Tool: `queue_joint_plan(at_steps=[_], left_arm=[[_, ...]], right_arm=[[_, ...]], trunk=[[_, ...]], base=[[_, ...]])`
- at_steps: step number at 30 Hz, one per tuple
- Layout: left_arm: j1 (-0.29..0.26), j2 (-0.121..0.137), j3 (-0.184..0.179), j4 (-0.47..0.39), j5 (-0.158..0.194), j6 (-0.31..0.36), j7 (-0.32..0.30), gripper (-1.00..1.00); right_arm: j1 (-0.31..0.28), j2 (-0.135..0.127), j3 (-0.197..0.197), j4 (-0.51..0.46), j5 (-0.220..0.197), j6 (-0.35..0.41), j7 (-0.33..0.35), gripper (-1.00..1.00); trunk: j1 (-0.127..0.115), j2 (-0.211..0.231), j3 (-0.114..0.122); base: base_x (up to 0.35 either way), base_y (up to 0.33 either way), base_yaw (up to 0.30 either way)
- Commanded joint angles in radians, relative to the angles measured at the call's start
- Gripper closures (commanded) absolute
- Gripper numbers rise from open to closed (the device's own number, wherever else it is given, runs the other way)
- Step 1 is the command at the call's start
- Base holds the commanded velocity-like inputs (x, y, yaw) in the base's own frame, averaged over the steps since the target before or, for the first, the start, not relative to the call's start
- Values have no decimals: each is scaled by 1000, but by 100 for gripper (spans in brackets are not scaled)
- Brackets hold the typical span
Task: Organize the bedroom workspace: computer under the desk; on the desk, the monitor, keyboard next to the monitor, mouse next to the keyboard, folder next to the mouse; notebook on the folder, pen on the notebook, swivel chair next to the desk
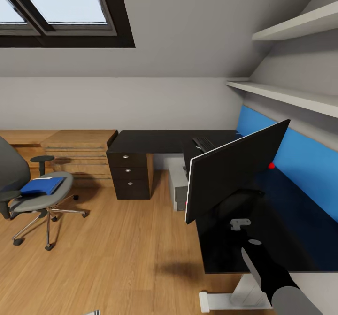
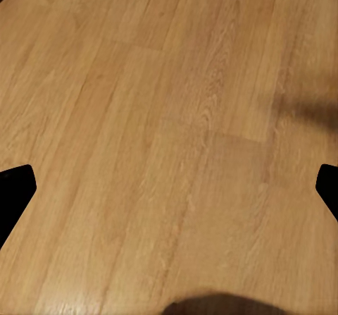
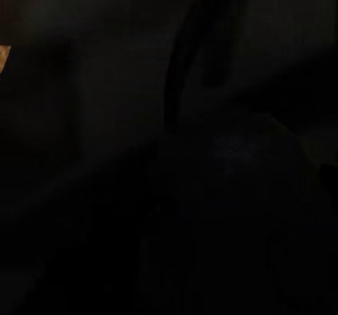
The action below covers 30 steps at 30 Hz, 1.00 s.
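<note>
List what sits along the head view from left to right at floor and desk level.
swivel chair with the folder on its seat → light-wood dresser → desk drawers → computer → monitor

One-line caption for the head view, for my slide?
Tilted monitor over the black desk; blue folder on the swivel chair.

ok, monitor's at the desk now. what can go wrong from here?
1. The monitor is tilted over the desk near its front edge, with the right arm under it; released like this it might tip toward the floor.
2. The keyboard lies close behind the screen; sliding the monitor back could knock it.
3. The right wrist view is nearly black, so grip can't be checked there.
</note>
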Motion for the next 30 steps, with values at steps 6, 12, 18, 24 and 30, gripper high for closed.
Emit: queue_joint_plan(at_steps=[6,12,18,24,30], left_arm=[[0,0,-2,-1,10,-3,3,-100],[0,0,-2,-1,10,-3,3,-100],[0,0,-2,1,11,-2,3,-100],[0,0,-1,2,11,-1,3,-100],[0,4,0,8,11,-2,1,-100]], right_arm=[[43,3,2,-194,-6,92,5,100],[150,39,2,-433,-6,231,4,100],[234,99,28,-591,-3,347,3,100],[259,117,110,-625,0,370,-4,100],[262,122,192,-628,-5,378,-5,100]], trunk=[[0,-1,-1],[0,-1,-1],[0,-1,-1],[0,-1,-1],[0,-1,-1]], base=[[0,0,0],[0,0,0],[0,0,0],[0,0,0],[-27,11,0]])
